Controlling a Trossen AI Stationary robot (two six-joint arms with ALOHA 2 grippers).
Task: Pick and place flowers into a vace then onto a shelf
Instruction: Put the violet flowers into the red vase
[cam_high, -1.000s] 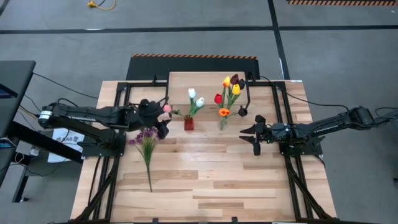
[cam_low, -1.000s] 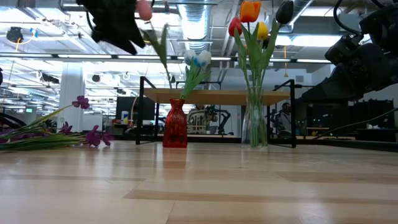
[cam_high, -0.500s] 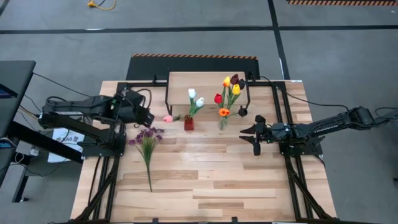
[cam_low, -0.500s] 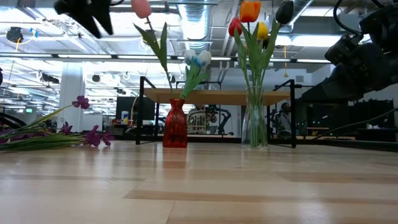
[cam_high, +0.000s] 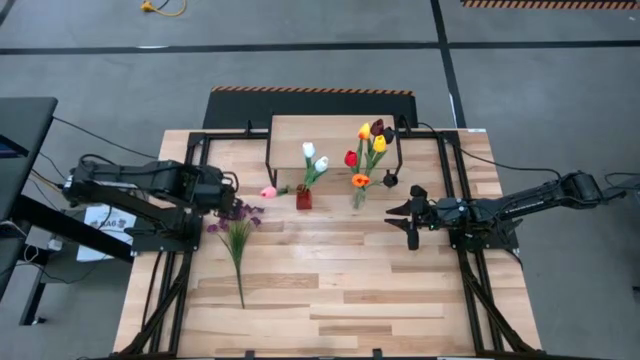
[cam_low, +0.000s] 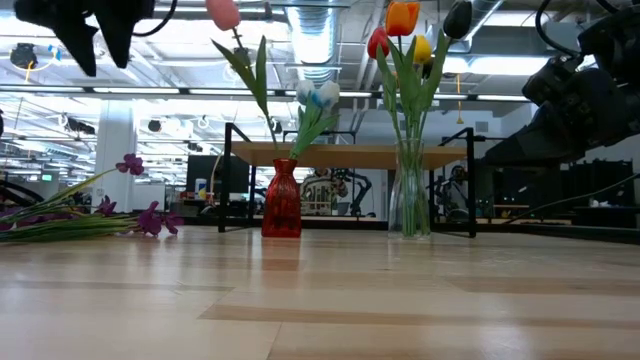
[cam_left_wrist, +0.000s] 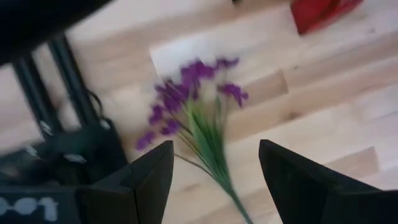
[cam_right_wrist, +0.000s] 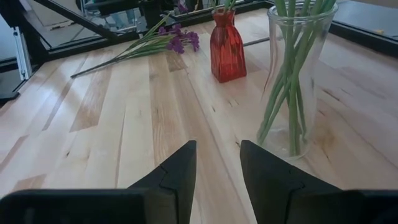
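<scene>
My left gripper (cam_high: 226, 197) hangs open and pointing down over the heads of the purple sprigs (cam_left_wrist: 196, 111), which lie flat on the table (cam_high: 236, 232); its fingers hold nothing. A red vase (cam_high: 303, 199) holds white tulips (cam_high: 314, 158) and a pink tulip (cam_high: 268, 190) that leans left. A clear glass vase (cam_high: 357, 196) holds red, yellow, orange and maroon tulips (cam_high: 371, 140). The shelf (cam_high: 335, 133) stands behind both vases. My right gripper (cam_high: 411, 216) waits open at the right, low over the table, aimed at the vases.
Black frame rails (cam_high: 188, 190) run along the table's left and right sides. Bare planks (cam_high: 340, 290) stretch across the near half of the table. In the right wrist view the glass vase (cam_right_wrist: 296, 74) stands close ahead, the red vase (cam_right_wrist: 224, 46) farther off.
My left gripper has drawn away from the pink tulip and the red vase toward the table's left edge, rolling and tipping until it points down over the purple sprigs. The pink tulip stays in the red vase, leaning left.
</scene>
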